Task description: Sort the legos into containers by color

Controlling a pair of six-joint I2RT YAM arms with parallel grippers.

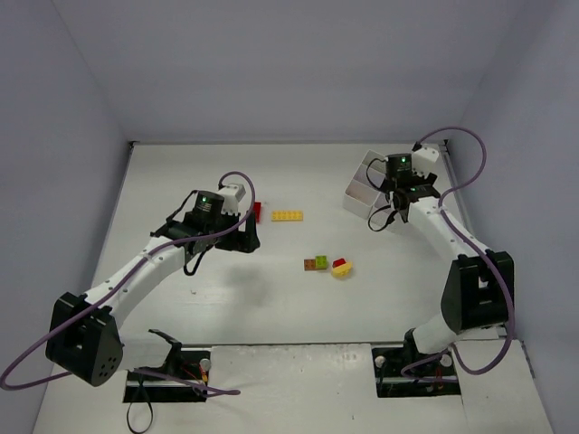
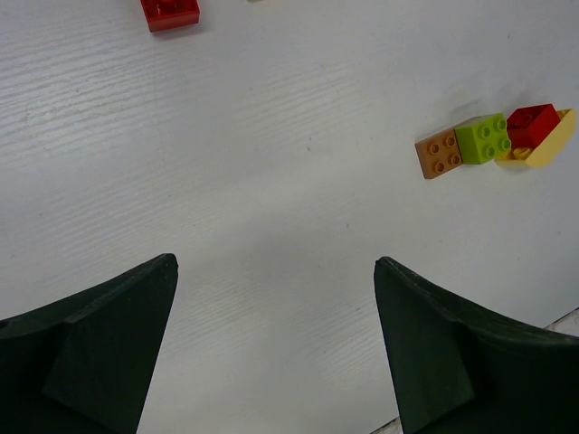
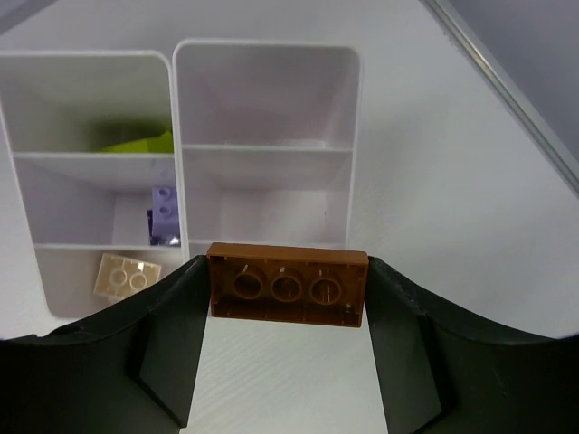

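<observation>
Clamps brown brick (image 3: pixel 288 282) by its short ends in right gripper (image 3: pixel 288 303), jaws about half spread, hollow underside with three tubes toward wrist cam. Holds it level at 6 o'clock of tray (image 3: pixel 176 99), just at near edge of right column; touching rim or not, can't tell. In the tray's left column:
- lime piece (image 3: pixel 136 141) in far cell
- lavender brick (image 3: pixel 163 213) in middle cell
- tan brick (image 3: pixel 127 276) in near cell

From top cam, puts tray at 1 o'clock of table (image 1: pixel 226 298), right arm stretched out to it.

Hangs left gripper (image 2: pixel 276 334) over table, spread wide, nothing between fingers. Shows red brick (image 2: pixel 169 13) at 11 o'clock in left wrist view, well apart from fingers. At 2 o'clock, shows brown square (image 2: pixel 439 155) touching lime square (image 2: pixel 482 138), with red-on-yellow pair (image 2: pixel 538 127) just beside.

From top cam, places red brick just at 3 o'clock of left gripper and yellow brick (image 1: pixel 288 215) further along at 3 o'clock, near table centre. Places squares and pair at 5 o'clock of yellow brick, apart from it and well apart from tray.
</observation>
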